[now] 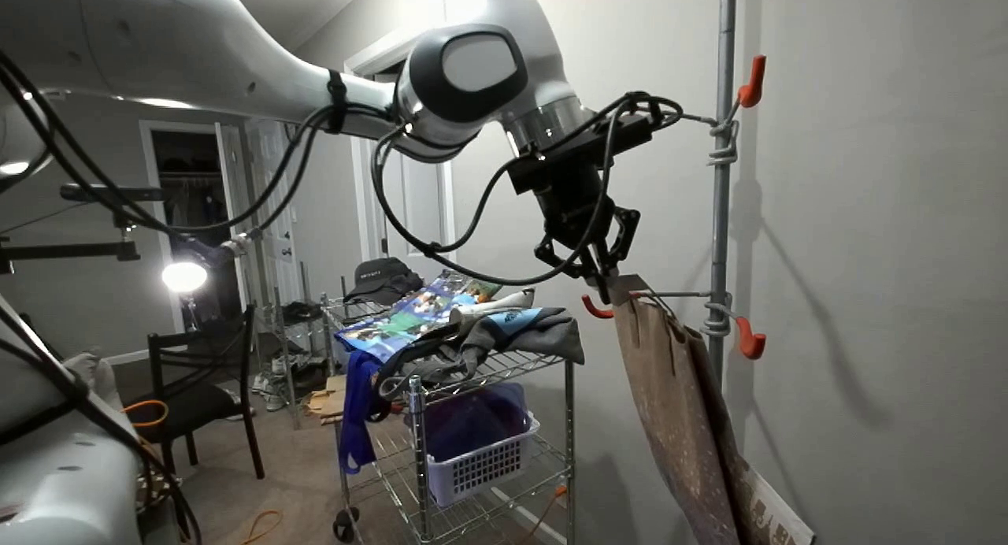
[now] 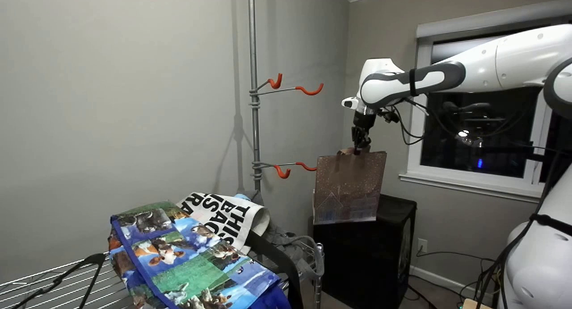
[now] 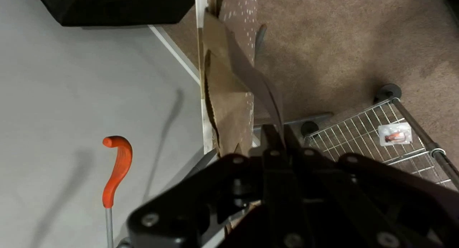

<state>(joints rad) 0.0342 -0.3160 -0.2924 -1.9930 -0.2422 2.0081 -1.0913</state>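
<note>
A brown paper bag with white specks hangs from my gripper in both exterior views, its body (image 1: 669, 395) slanting down to the right and its broad side (image 2: 351, 188) showing. My gripper (image 1: 605, 287) is shut on the bag's flat paper handle (image 3: 252, 77), which runs up between the fingertips in the wrist view. Beside the bag, a lower red-tipped hook (image 2: 306, 167) reaches close to its edge; whether they touch cannot be told. That hook's red tip (image 1: 598, 309) shows just beneath the gripper in an exterior view. The hooks branch from a grey metal pole (image 2: 254, 130).
Higher on the pole are more red-tipped hooks (image 2: 309, 90). A wire rack (image 1: 417, 458) carries a colourful cow-print bag (image 2: 192, 255), a white printed bag (image 2: 219, 215), grey cloth and a cap (image 1: 384, 277). A black box (image 2: 362, 260) stands behind the paper bag, near the window (image 2: 482, 135).
</note>
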